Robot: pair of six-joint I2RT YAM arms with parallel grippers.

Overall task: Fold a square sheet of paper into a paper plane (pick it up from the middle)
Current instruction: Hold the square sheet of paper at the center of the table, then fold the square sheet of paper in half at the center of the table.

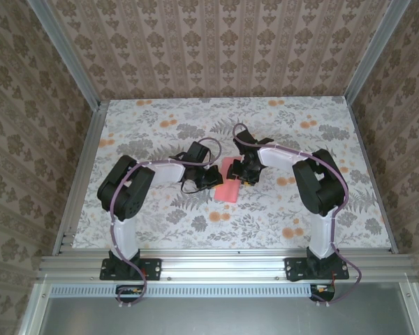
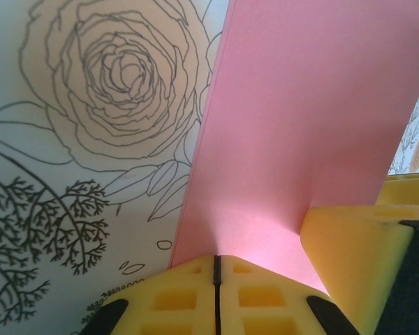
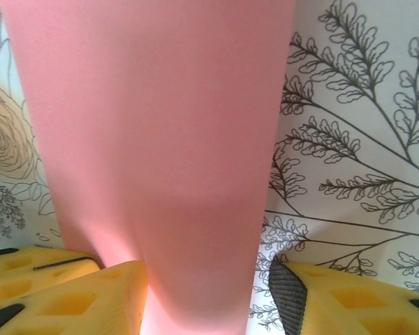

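Note:
The pink-red sheet of paper [image 1: 229,190] lies mid-table, folded into a narrower band, between my two grippers. My left gripper [image 1: 213,176] reaches it from the left. In the left wrist view its yellow jaws [image 2: 216,259] are pressed together on the near edge of the paper [image 2: 300,125], which rises away from them. My right gripper [image 1: 246,173] comes from the right. In the right wrist view it [image 3: 206,279] stands open astride the paper band [image 3: 160,139]: the left finger [image 3: 98,296] touches the paper and the right finger [image 3: 335,300] stands clear of it over the table.
The table [image 1: 160,216] has a white cloth with grey leaves and orange flower prints. Patterned walls and aluminium rails [image 1: 84,174] enclose it on three sides. The right gripper's yellow finger [image 2: 349,258] sits close beside the left jaws.

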